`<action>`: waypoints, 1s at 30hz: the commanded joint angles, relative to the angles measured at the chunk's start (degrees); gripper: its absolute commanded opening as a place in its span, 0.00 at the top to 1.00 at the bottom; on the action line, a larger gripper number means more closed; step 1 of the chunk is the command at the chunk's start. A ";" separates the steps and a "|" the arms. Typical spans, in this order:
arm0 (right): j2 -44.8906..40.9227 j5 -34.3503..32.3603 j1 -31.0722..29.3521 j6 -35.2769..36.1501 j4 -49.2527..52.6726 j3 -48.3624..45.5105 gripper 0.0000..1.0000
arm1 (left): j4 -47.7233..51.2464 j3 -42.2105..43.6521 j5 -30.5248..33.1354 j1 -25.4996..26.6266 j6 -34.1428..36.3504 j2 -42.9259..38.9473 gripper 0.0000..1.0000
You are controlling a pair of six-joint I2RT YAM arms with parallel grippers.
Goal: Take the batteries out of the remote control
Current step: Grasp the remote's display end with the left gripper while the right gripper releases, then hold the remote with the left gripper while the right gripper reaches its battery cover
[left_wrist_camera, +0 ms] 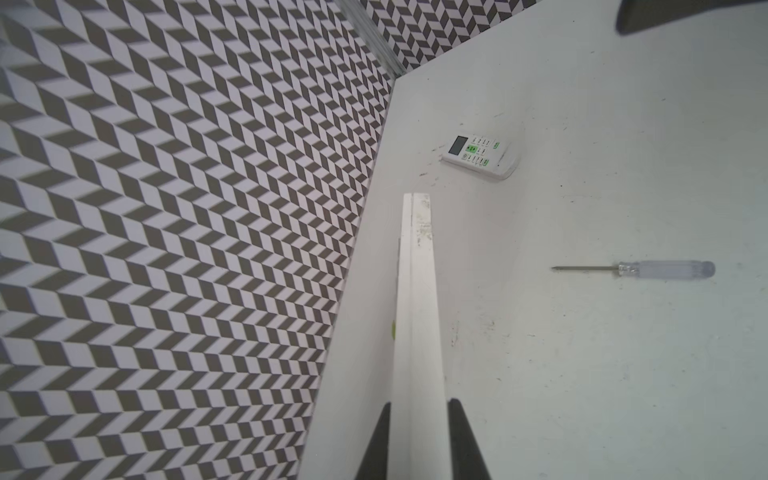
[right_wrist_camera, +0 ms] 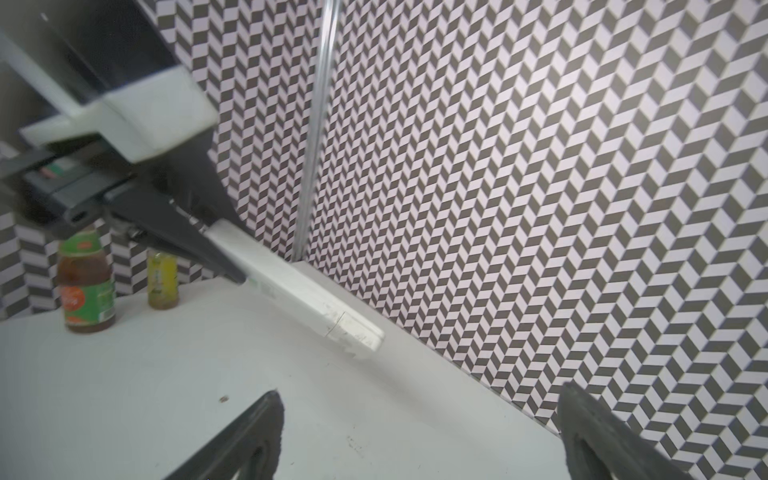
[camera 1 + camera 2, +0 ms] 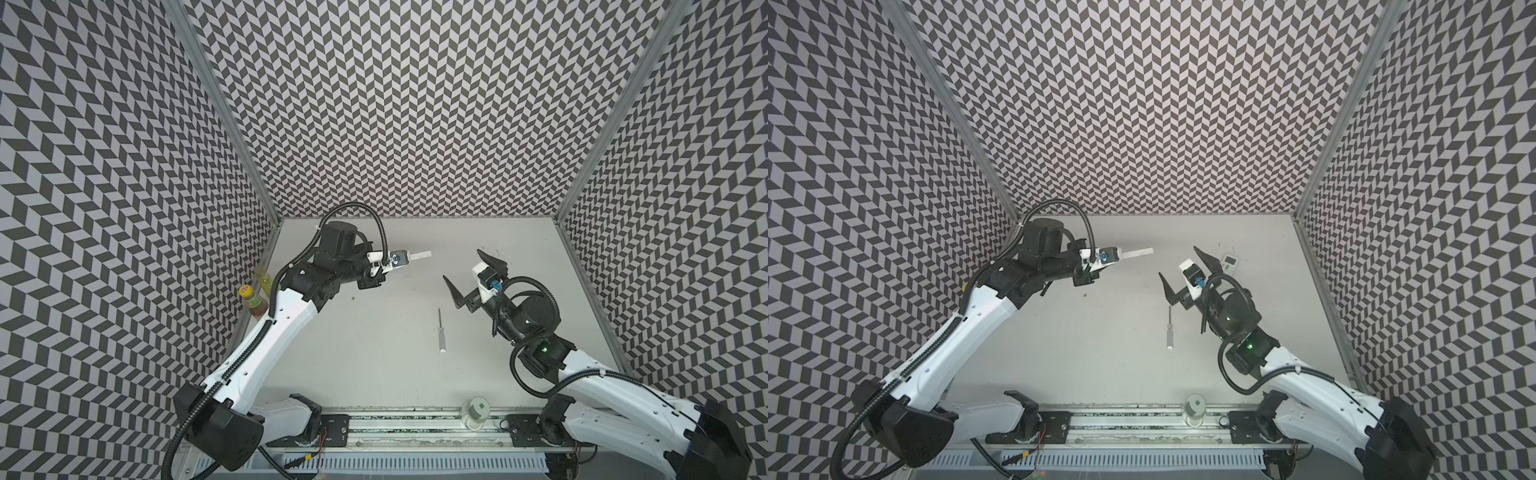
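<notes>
- The white remote is held at 12 o'clock of the table, pinched at one end by the left gripper, which is closed narrowly on it.
- The right gripper is spread wide and empty, at the remote's 4 o'clock.
- No batteries can be seen; they are presumed to be inside. They are judged light, rigid and slippery, and best pinched across the middle.

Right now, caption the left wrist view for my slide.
Left gripper clamps a white remote; a green-buttoned remote and clear-handled screwdriver lie on the table.
</notes>
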State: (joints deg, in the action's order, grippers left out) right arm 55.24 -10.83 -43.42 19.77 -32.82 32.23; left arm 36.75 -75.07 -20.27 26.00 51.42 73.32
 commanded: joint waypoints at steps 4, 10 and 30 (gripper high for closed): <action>2.45 -5.91 0.09 -7.84 2.68 4.95 0.00 | 0.93 4.19 -1.36 0.17 -28.67 -1.68 1.00; 5.25 -5.92 0.17 -9.29 5.52 6.48 0.00 | -6.42 12.89 -8.38 -7.03 -42.10 -3.29 1.00; 11.59 19.02 1.14 -33.44 15.35 9.96 0.01 | -25.93 34.68 -27.62 -15.68 -58.93 -8.41 1.00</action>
State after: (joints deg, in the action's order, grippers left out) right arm 66.24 0.84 -42.57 -4.51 -17.89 41.19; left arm 17.10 -40.82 -44.77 11.49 -4.45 66.57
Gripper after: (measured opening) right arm 0.992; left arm 0.153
